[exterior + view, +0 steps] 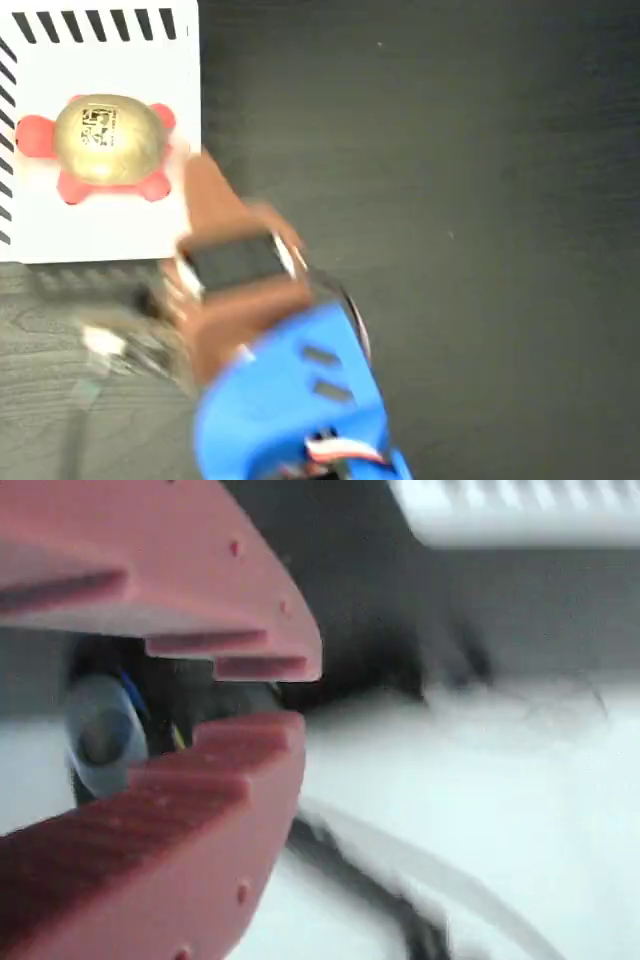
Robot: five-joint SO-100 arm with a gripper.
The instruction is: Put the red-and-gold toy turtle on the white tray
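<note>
The fixed view looks straight down on the dark table [480, 150] from overhead; the wrist view sits close behind the gripper [290, 695], badly blurred

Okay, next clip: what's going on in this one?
The red-and-gold toy turtle sits upright on the white tray at the top left of the fixed view, with nothing touching it. The robot's gripper is off the turtle, beside the tray's right edge; in the wrist view its jaws are slightly apart and hold nothing. The placing looks done. Both pictures are blurred by motion.
</note>
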